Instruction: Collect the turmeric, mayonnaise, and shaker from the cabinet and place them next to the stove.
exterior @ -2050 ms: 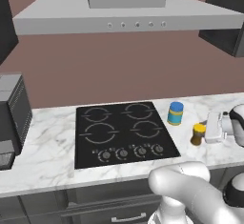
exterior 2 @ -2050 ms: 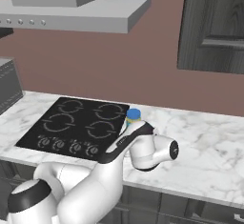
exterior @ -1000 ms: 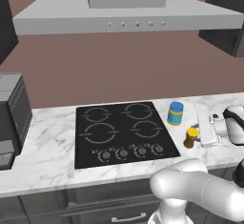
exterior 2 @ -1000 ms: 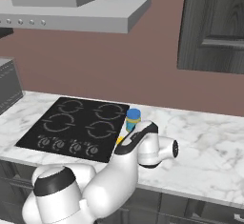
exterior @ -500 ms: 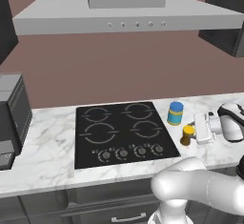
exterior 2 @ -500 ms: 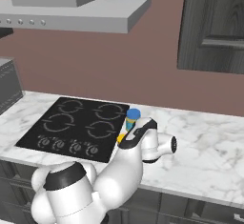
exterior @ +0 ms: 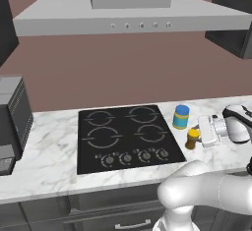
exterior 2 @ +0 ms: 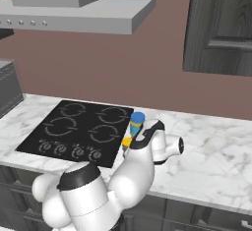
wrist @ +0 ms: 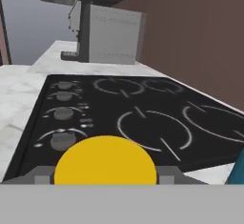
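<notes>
White arm (exterior 2: 133, 171) rises from lower left, bends over the marble surface (exterior 2: 216, 146). Its hand sits just right of the stove (exterior 2: 74, 129), beside the front right corner. Mayonnaise (exterior 2: 137, 122) with blue lid stands upright just behind the hand, next to the stove's right edge. A bit of yellow, the turmeric (exterior 2: 127, 141), peeks out at the hand's left. Cabinet (exterior 2: 219, 26) on wall upper right, door closed. Grey hood (exterior 2: 74, 14) above the stove.

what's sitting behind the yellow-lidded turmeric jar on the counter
The mayonnaise stands just behind the turmeric, beside the stove. The gripper covers the turmeric's right side.
</notes>
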Available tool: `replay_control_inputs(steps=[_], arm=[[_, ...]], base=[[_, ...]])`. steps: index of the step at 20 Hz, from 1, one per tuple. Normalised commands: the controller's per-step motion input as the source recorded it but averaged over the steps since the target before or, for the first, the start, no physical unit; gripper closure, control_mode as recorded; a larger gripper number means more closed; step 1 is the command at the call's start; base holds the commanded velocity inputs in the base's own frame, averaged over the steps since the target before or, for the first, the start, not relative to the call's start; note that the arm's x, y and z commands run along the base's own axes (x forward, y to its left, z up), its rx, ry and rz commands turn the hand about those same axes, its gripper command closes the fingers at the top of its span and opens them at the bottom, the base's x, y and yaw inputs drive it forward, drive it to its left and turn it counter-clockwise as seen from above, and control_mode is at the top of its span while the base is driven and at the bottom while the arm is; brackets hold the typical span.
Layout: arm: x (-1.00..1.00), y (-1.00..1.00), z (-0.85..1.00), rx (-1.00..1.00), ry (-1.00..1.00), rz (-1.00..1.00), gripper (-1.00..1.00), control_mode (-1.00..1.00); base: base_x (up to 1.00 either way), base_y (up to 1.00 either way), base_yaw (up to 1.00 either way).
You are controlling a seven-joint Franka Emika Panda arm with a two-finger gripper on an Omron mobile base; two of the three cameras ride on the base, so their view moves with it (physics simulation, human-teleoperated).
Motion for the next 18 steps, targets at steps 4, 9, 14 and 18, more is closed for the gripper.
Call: replay_control_inputs(steps=[4, 9, 14, 18], arm=[[0.00, 0.00, -0.40, 0.00, 0.00, 0.06, 1.00, -1.00], [0.00, 0.00, -0.45, 0.00, 0.00, 0.06, 1.00, -1.00], [-0.01, 0.00, -0.39, 0.00, 0.00, 0.04, -1.00, -1.00], [-0.02, 0.00, -0.01, 0.00, 0.00, 0.00, -1.00, -1.00]], base=[[0.00, 0.00, 0.00], [0.00, 0.00, 0.00], [0.00, 0.00, 0.00], [0.00, 0.00, 0.00]])
